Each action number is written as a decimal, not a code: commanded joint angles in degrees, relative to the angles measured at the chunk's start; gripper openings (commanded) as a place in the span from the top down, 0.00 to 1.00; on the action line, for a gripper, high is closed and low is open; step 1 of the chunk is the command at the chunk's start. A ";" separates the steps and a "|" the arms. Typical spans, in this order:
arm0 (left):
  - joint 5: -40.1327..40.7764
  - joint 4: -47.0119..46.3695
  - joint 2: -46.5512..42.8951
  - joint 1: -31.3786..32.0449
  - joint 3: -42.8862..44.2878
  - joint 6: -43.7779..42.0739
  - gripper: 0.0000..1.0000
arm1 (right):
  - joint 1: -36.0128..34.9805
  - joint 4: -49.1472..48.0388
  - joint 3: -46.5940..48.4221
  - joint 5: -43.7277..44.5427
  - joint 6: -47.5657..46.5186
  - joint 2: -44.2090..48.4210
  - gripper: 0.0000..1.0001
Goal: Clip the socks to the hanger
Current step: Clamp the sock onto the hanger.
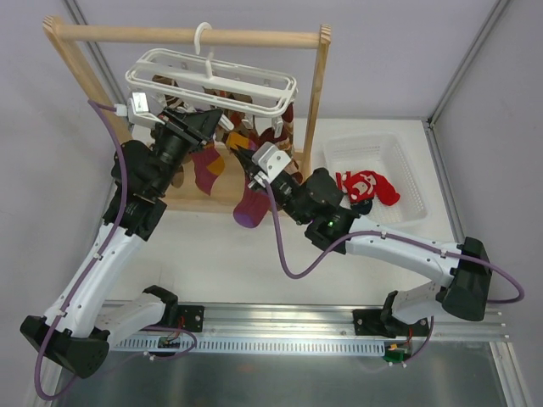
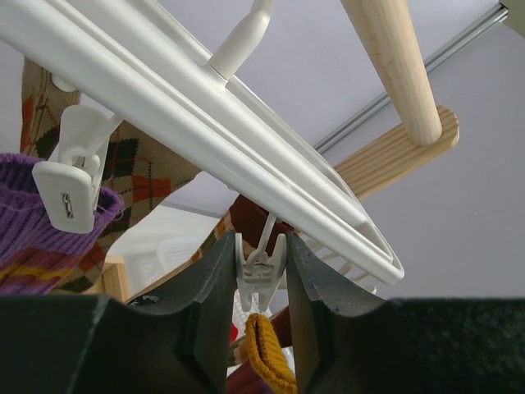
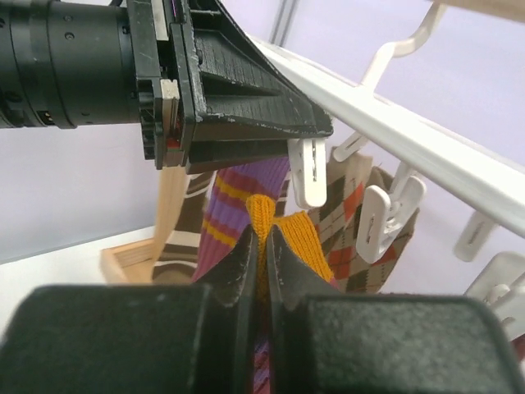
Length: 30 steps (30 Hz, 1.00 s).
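Note:
The white hanger [image 1: 212, 80] hangs by its hook from the wooden rack's rod. My left gripper [image 2: 261, 246] is shut on one of its dangling clips [image 2: 261, 275], squeezing the clip's upper arms. My right gripper [image 3: 262, 238] is shut on the orange-yellow cuff [image 3: 261, 212] of a magenta sock [image 1: 250, 203] and holds the cuff just under that clip [image 3: 308, 172]. The cuff tip [image 2: 267, 353] shows right below the clip's mouth. A brown argyle sock [image 3: 353, 213], a purple banded sock [image 3: 238, 189] and a brown-white striped sock [image 3: 180, 238] hang clipped behind.
The wooden rack [image 1: 318, 102] stands at the back of the table. A white plastic basket [image 1: 399, 157] to its right holds red socks with white marks [image 1: 369, 186]. Other free clips [image 3: 385, 217] dangle from the hanger's rails.

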State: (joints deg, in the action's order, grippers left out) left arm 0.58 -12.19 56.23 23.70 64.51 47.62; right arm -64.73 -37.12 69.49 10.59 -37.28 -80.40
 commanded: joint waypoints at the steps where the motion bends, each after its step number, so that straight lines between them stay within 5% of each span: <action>1: -0.84 4.10 0.11 1.34 0.18 1.42 0.96 | -1.36 -12.70 -1.03 3.91 -8.23 -0.81 0.99; 30: 1.80 4.27 -0.42 1.34 0.35 0.19 0.96 | -1.54 -12.54 -4.46 3.83 -18.27 2.71 0.99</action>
State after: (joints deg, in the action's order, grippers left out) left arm 2.31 -9.98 56.60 24.08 64.51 48.82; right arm -66.15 -46.74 64.20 15.53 -53.47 -80.60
